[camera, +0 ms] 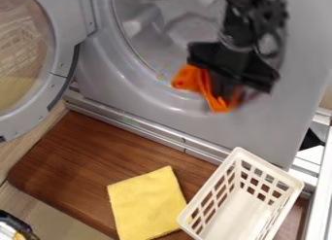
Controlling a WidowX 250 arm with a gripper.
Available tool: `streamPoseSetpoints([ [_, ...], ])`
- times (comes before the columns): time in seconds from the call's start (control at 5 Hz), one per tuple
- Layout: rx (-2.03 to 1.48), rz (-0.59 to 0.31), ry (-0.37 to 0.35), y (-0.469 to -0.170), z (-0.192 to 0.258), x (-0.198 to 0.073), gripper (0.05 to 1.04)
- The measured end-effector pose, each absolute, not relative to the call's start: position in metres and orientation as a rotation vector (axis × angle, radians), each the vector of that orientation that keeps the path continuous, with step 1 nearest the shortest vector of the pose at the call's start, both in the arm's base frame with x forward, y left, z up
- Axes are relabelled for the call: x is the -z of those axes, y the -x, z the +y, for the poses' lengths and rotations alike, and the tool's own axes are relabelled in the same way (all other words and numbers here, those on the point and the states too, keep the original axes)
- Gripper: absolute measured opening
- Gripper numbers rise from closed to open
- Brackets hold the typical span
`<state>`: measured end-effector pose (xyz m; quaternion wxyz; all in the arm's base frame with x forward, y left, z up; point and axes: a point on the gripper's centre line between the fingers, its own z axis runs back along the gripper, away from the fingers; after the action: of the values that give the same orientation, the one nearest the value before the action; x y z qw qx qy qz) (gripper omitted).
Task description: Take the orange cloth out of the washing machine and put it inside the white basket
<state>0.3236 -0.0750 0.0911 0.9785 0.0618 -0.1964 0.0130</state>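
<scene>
The black gripper (225, 91) hangs from the top of the view at the lower right rim of the washing machine (129, 95) opening. It is shut on the orange cloth (210, 94), which is bunched around the fingertips, with one part sticking out left and another hanging down. The gripper's body hides part of the cloth. Below and to the right, the white basket (237, 154) stands on the brown wooden board, lower than the gripper and apart from the cloth. Its visible floor holds nothing.
A folded yellow cloth (148, 202) lies on the wooden board (84, 161), against the basket's left side. The round machine door (61, 52) stands wide at the left. A metal ledge (152, 133) runs below the machine front, and a dark object (16, 227) sits at the lower left corner.
</scene>
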Motion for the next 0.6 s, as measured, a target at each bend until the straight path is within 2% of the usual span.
streamPoseSetpoints([
  [0.2,0.027,-0.375,-0.08,-0.305,-0.107,-0.08,0.052],
  [0.6,0.05,-0.344,-0.024,-0.283,-0.12,-0.057,0.052],
])
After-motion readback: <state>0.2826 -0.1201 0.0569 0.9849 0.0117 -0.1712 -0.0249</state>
